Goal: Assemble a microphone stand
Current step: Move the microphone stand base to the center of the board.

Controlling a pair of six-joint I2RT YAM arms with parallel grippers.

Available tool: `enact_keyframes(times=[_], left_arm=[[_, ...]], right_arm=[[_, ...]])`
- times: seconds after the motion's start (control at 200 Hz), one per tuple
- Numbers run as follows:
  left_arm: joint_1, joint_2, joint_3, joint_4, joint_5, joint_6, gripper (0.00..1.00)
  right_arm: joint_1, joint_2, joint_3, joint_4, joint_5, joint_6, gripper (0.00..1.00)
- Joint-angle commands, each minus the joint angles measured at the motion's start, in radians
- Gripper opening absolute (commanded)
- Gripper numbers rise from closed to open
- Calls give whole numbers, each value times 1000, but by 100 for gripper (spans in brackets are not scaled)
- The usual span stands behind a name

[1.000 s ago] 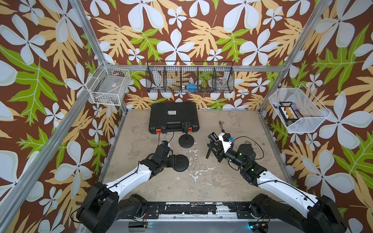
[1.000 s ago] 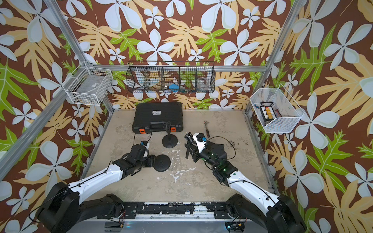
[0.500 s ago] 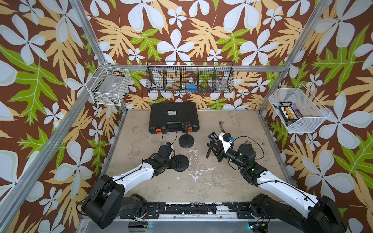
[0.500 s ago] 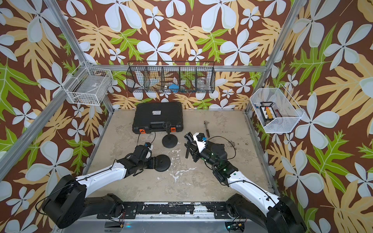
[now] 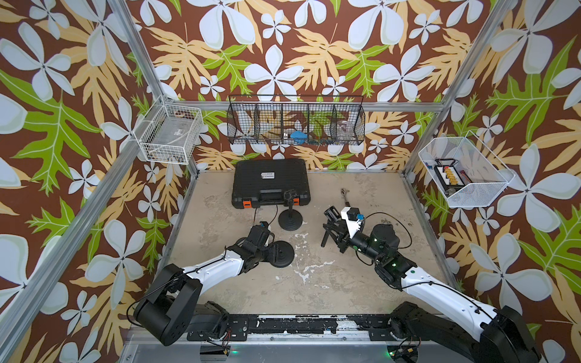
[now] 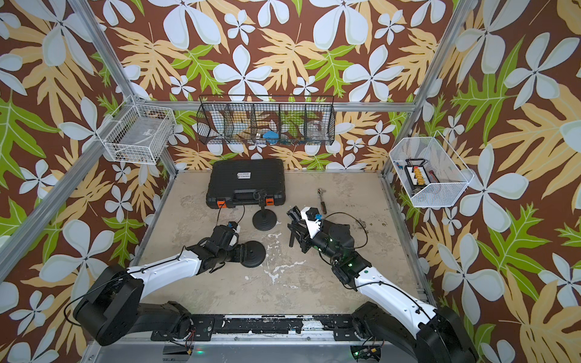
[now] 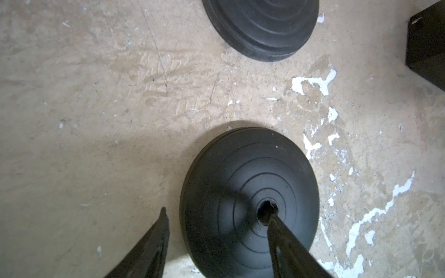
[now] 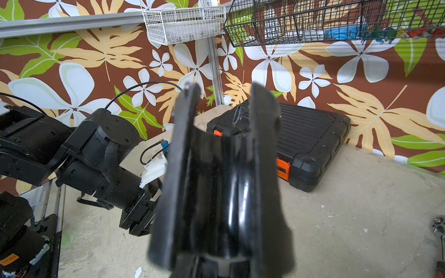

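Note:
A loose round black stand base (image 5: 282, 255) (image 6: 252, 254) lies flat on the table. My left gripper (image 7: 216, 213) is open over it. One fingertip (image 7: 271, 217) sits at the base's centre hole (image 7: 266, 209). The other fingertip (image 7: 164, 213) is off the rim, with a gap to it. My right gripper (image 5: 331, 234) (image 8: 226, 89) hovers to the right, above the table. It is shut on a glossy black microphone clip (image 8: 216, 180). A thin black rod (image 5: 324, 236) hangs below it.
A second base with a short pole and clip (image 5: 290, 217) (image 7: 265, 29) stands in front of the black case (image 5: 270, 179) (image 8: 301, 134). A ratchet (image 5: 345, 195) lies at the back right. Wire baskets (image 5: 295, 122) (image 5: 169, 135) (image 5: 462, 173) hang on the walls.
The left arm's shoulder and elbow have shifted while its gripper stayed at the loose base. The right arm and the clip have not moved.

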Motion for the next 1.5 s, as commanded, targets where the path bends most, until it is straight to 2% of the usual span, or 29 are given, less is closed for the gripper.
enact_keyframes(times=[0.0, 0.601, 1.231, 1.496], left_arm=[[-1, 10, 6, 24, 10, 18, 67], [-39, 97, 1, 70, 54, -4, 63], [-84, 248, 122, 147, 118, -17, 61], [-93, 247, 154, 195, 138, -15, 61]], right_arm=[[0, 2, 9, 22, -9, -9, 0], [0, -3, 8, 22, -18, -9, 0], [0, -6, 5, 22, -33, -23, 0], [0, -6, 4, 12, -36, -30, 0]])
